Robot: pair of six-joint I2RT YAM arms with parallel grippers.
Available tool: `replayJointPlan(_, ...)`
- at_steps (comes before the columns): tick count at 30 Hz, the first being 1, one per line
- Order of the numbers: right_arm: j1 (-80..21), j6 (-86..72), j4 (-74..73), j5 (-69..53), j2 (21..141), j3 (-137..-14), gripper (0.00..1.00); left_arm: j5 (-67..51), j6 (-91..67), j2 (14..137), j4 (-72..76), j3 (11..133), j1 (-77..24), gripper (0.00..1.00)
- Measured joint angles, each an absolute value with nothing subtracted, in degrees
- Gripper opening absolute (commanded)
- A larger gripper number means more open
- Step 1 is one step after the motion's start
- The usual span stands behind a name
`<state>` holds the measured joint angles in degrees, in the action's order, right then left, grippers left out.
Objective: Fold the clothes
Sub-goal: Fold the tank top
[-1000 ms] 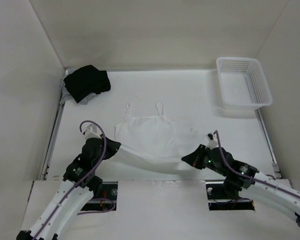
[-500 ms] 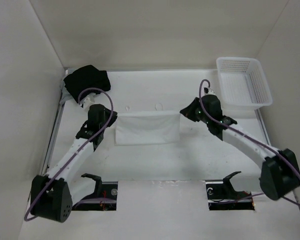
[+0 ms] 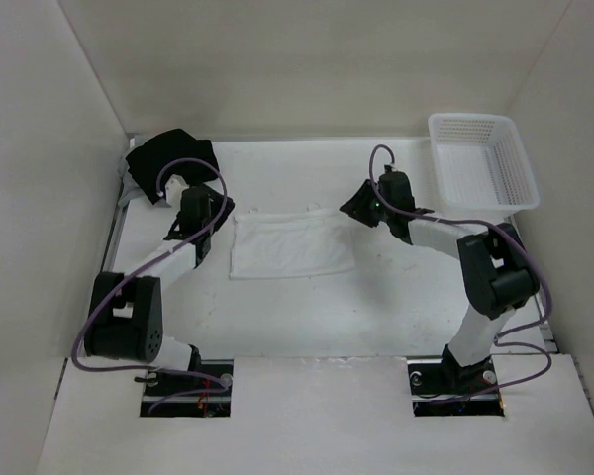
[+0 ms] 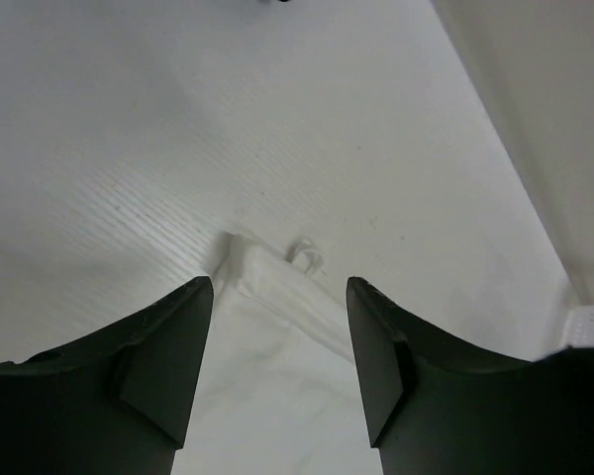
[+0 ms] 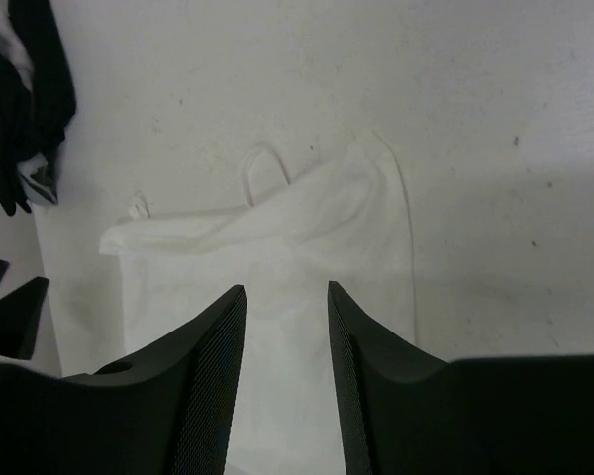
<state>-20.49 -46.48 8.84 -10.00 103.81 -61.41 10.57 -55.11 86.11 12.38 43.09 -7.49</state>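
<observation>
The garment (image 3: 290,247) lies folded on the desk (image 3: 396,297), between the two grippers. The left gripper (image 3: 221,211) is at its far left corner, jaws apart and holding nothing. The right gripper (image 3: 353,207) is at its far right corner, also parted and empty. A strap loop (image 4: 307,257) shows just ahead of the left gripper. A black bundle (image 3: 171,163) lies beyond the left gripper.

One garment (image 3: 290,245), one black bundle (image 3: 168,158), one basket (image 3: 470,118) — two claws (image 4: 279,285) (image 5: 286,289).
</observation>
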Motion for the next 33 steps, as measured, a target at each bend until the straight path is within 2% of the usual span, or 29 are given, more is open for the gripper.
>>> replayJointPlan(4, -22.24, -46.33, 11.73, -6.57, 94.24, -50.26, 0.48, 11.53, -54.33, 74.02, 14.66, 36.16, -11.9, 0.52)
replayJointPlan(5, -22.87, -46.3, 12.34, -5.61, 91.07, -47.07, 0.37, 11.6, -53.93, 70.28, 14.74, 33.65, -13.3, 0.52)
replayJointPlan(7, -24.05, -46.24, 13.04, -4.16, 85.34, -41.6, 0.07, 11.55, -53.28, 64.6, 14.04, 29.1, -15.53, 0.52)
replayJointPlan(8, -24.51, -46.48, 13.41, -3.73, 83.07, -39.24, 0.02, 11.57, -53.04, 62.57, 13.13, 26.89, -16.19, 0.52)
replayJointPlan(9, -24.88, -46.68, 13.63, -3.42, 81.49, -37.39, 0.02, 11.6, -52.88, 61.34, 11.94, 25.08, -16.51, 0.52)
replayJointPlan(10, -25.3, -46.83, 13.65, -3.27, 80.42, -35.73, 0.03, 11.66, -52.82, 60.4, 10.44, 23.2, -16.78, 0.52)
replayJointPlan(11, -25.63, -46.96, 13.65, -3.01, 79.85, -34.35, 0.09, 11.66, -52.77, 59.7, 8.67, 21.52, -17.1, 0.52)
replayJointPlan(14, -26.65, -47.46, 13.23, -2.09, 79.57, -30.24, 0.37, 11.77, -52.8, 57.76, 3.64, 18.02, -17.52, 0.52)
replayJointPlan(15, -27.0, -47.48, 12.95, -1.89, 79.57, -29.06, 0.39, 11.81, -52.82, 57.19, 2.17, 17.45, -17.69, 0.52)
replayJointPlan(19, -28.08, -47.72, 12.47, -1.74, 80.36, -27.11, 0.42, 11.81, -53.28, 56.53, 0.03, 16.82, -17.69, 0.52)
replayJointPlan(25, -29.74, -48.01, 15.38, -1.93, 82.08, -27.16, 0.42, 11.94, -54.65, 56.86, 0.08, 14.94, -18.02, 0.41)
replayJointPlan(28, -29.74, -48.49, 18.02, -2.15, 83.77, -27.31, 0.39, 11.99, -55.02, 57.25, 0.58, 14.83, -17.96, 0.39)
replayJointPlan(33, -29.71, -49.8, 19.97, -2.07, 84.9, -27.22, 0.31, 12.03, -55.59, 59.11, 2.17, 14.87, -17.85, 0.29)
